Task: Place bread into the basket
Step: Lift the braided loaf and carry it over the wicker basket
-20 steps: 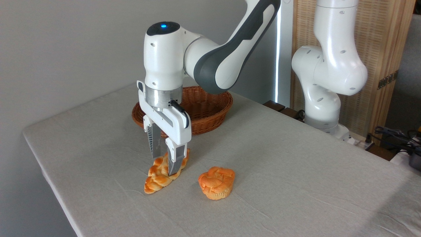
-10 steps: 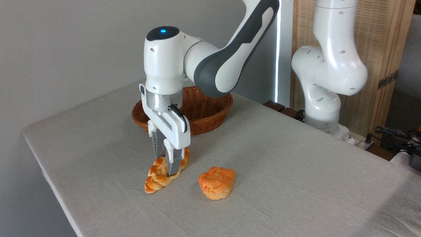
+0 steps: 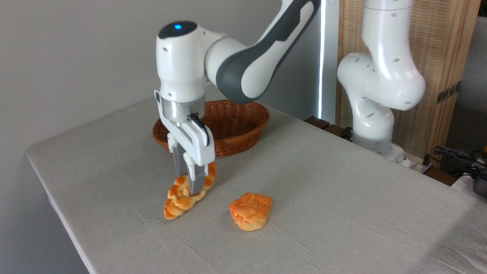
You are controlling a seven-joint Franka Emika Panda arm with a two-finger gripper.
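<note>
In front of basket (image 3: 232, 123), claw (image 3: 189, 188) pinched tight on bread (image 3: 179, 198) mid-loaf, w/ bun (image 3: 250, 211) nearby.

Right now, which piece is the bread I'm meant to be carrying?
Start at the wicker basket at the table's far side, then come forward. The bread is clamped in the hand: long, narrow and braided, unlike the short round bun to its right.
</note>
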